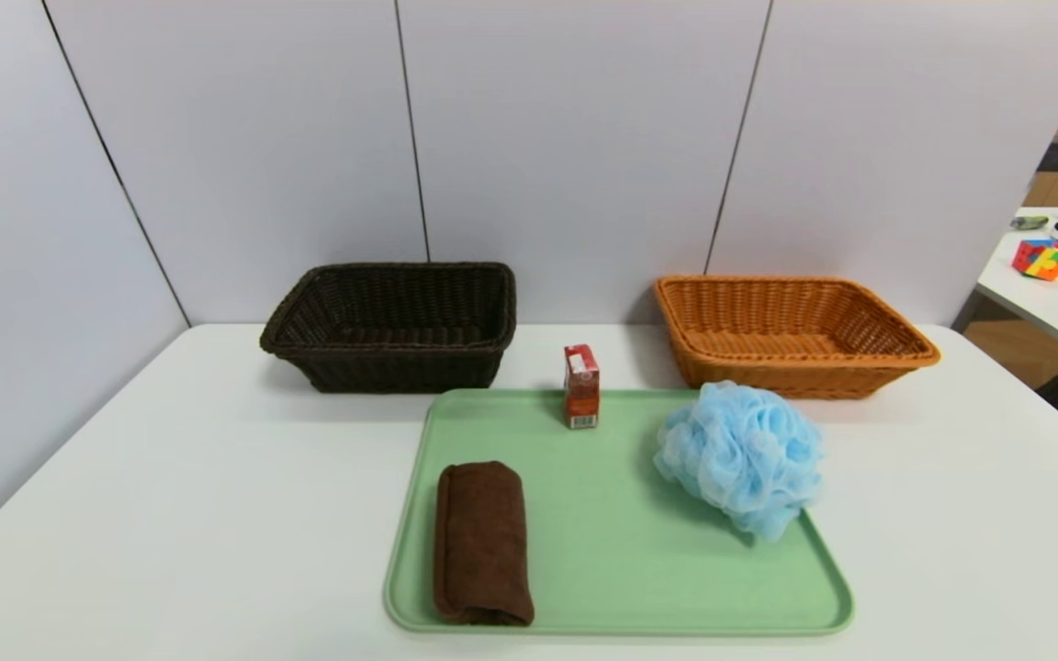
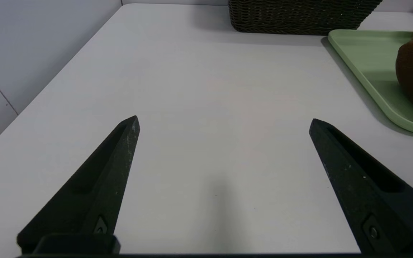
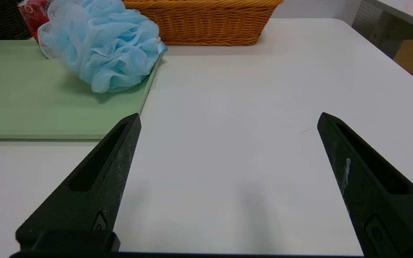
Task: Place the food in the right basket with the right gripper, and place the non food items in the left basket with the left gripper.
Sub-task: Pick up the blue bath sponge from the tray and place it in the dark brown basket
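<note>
The sorting appears to be at its outset: all three items lie unsorted on the green tray [image 1: 639,588], and nothing is gripped. The left gripper [image 2: 224,118] is held above the near left part of the bench [image 1: 217,514], its jaws wide apart. The right gripper [image 3: 229,114] is held over the near right part, its jaws likewise spread with nothing between them.

At the tray's far edge, between the two baskets, a small red drink carton [image 1: 582,390] is stood upright. The rolled brown towel [image 1: 483,543] is laid lengthwise at the tray's near left, and the light blue mesh bath pouf [image 1: 743,454] is rested at the right, partly over the rim and just in front of the orange wicker basket [image 1: 795,379].

For the carton, taken as the only food, a narrow upright grasp by the right gripper is called for, then a lift to the orange basket. The towel and the pouf are to be carried by the left gripper to the dark brown wicker basket [image 1: 391,369] at far left; a long reach across the tray is likely needed for the pouf. No item is seen in either basket, though the dark one's floor is poorly lit.
</note>
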Action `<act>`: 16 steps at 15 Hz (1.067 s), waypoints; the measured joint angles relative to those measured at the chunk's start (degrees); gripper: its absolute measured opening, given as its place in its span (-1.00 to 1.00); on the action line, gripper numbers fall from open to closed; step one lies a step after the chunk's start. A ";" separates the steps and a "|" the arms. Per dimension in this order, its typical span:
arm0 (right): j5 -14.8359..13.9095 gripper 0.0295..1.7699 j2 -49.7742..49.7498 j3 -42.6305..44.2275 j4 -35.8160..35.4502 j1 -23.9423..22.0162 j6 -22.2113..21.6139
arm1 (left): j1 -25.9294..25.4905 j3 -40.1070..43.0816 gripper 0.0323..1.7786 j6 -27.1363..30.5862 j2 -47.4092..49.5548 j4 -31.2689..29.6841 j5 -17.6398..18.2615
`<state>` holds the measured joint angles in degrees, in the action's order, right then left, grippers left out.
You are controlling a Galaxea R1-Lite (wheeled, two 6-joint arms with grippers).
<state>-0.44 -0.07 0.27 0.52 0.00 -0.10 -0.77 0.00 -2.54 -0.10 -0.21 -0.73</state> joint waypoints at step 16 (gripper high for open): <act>1.95 0.92 0.07 3.28 2.23 0.00 1.58 | 0.00 -5.78 0.90 -0.24 -0.94 5.52 5.05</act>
<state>1.51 0.00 3.55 2.76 0.00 1.49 -0.77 -5.78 -2.78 -1.04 5.32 4.32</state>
